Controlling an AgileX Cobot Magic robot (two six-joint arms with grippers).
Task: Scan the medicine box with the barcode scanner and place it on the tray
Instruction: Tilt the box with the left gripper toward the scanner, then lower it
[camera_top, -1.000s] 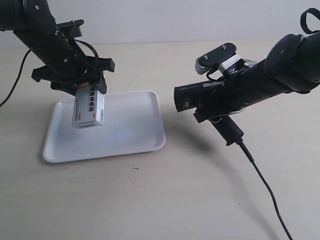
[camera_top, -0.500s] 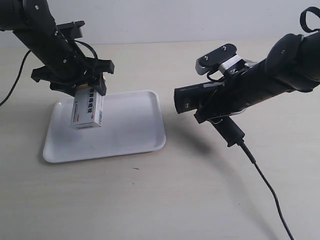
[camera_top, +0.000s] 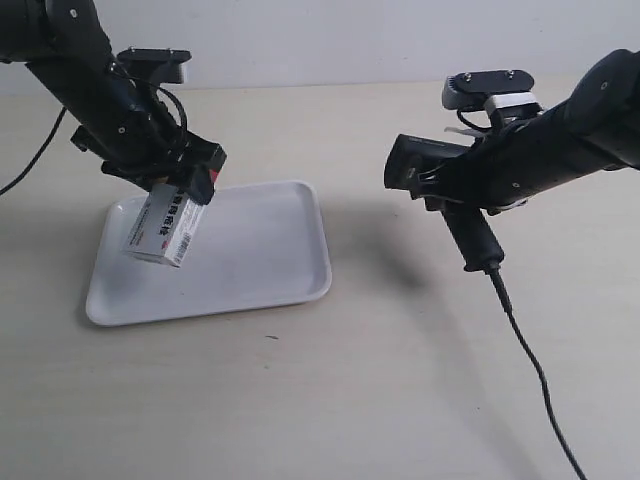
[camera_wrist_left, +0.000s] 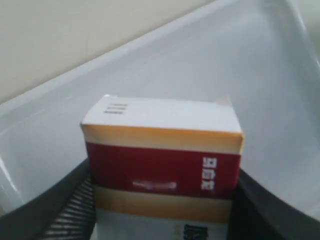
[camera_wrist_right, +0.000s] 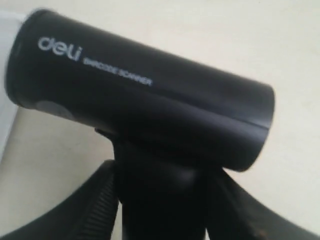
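Observation:
The medicine box (camera_top: 161, 228), white with a dark red and tan band (camera_wrist_left: 162, 167), hangs tilted over the left part of the white tray (camera_top: 270, 260); whether its low corner touches the tray I cannot tell. My left gripper (camera_top: 180, 180) is shut on its banded end, a finger on each side (camera_wrist_left: 162, 200). My right gripper (camera_top: 470, 195) is shut on the handle of the black barcode scanner (camera_top: 425, 168), held above the table to the right of the tray. The scanner's boxy head (camera_wrist_right: 140, 90) points toward the tray, and its cable (camera_top: 540, 380) trails toward the front.
The beige table (camera_top: 330, 400) runs around the tray on all sides. A pale wall (camera_top: 350, 40) closes the back. Another black cable (camera_top: 35, 150) hangs behind the arm at the exterior view's left.
The left gripper has lowered and tilted the box further over the tray's left side. The right arm has pulled the scanner back to the right and turned its handle more downward.

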